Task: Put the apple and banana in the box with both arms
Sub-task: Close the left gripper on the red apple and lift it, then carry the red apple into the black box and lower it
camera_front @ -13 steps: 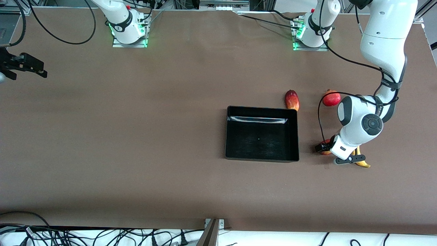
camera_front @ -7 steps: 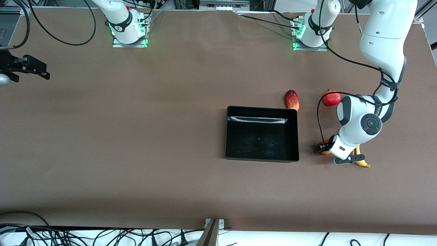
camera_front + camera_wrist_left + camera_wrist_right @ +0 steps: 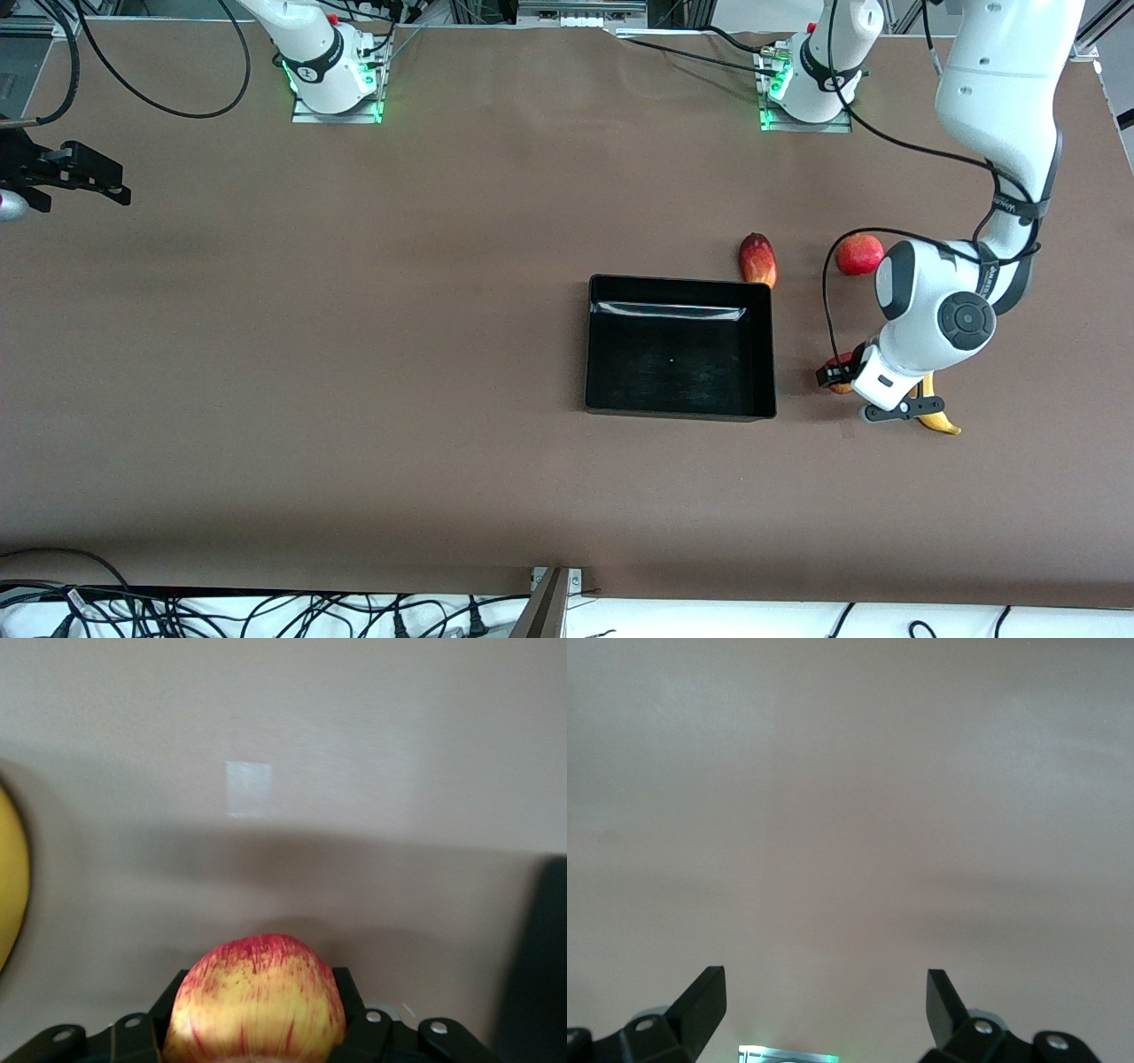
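My left gripper is shut on the apple, red with yellow streaks, low over the table beside the box's end toward the left arm. In the left wrist view the apple fills the space between the black fingers. The banana lies partly hidden under the left wrist; its yellow side shows at the edge of the left wrist view. The black box is empty. My right gripper is open and empty, with its fingers spread, over the right arm's end of the table.
An elongated red-yellow fruit lies against the box's wall farthest from the front camera. A round red fruit lies beside the left arm's elbow. Cables trail along the table's front edge.
My left gripper has shifted slightly toward the box and risen a little with the apple in it. The right gripper has barely moved.
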Tool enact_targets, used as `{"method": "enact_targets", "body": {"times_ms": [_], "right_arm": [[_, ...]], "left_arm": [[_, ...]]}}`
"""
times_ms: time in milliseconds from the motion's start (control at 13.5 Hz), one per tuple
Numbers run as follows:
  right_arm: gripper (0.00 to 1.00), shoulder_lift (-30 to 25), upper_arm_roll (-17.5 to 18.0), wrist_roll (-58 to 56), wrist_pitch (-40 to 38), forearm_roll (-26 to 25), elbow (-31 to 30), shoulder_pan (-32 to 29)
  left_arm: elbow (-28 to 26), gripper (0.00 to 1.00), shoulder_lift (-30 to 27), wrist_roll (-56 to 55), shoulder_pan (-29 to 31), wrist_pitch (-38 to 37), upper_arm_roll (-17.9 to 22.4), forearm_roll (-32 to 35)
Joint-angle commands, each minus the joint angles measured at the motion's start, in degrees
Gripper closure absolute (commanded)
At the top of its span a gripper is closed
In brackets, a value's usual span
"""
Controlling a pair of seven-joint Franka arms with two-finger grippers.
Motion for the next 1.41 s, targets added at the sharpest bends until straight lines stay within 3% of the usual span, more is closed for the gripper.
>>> {"method": "enact_targets", "body": {"times_ms": [0,223,372,446,594,817,1337], "right_arm": [[0.00,0.5,1.4,0.4,-1.0,-1.0,1.6,-1.1],[0.00,0.7,1.3,0.4,-0.8,-1.0,1.6,-1.2],[0.00,0.6,1.3,0.5,-1.1,-1.0,1.6,-1.2],[0.00,0.6,1.3,0.5,-1.0,-1.0,1.6,-1.2],[0.00,0.6,1.3,0.5,-1.2,-1.0,1.6,-1.2],[0.00,0.5,1.3,0.3,-1.4,-1.0,1.5,-1.2],[0.00,0.4,1.3,0.5,-2.3,-0.6,1.4,-1.2]], "left_arm": [[0.7,1.00,-8.1,-3.0,-2.8,-9.2,0.4,-1.1],[0.8,1.00,-11.8,-6.1,-6.5,-12.7,0.4,-1.2],[0.4,1.00,-11.6,-9.9,-9.7,-12.6,0.2,-1.3],[0.3,1.00,-11.1,-13.0,-10.4,-12.2,-1.7,-1.3],[0.6,1.00,-9.2,-16.6,-11.0,-11.6,-4.2,-1.3],[0.6,1.00,-6.6,-22.5,-15.8,-7.3,-4.4,-1.2],[0.4,1.00,2.4,-30.1,-19.7,3.2,-7.1,-0.5]]}}
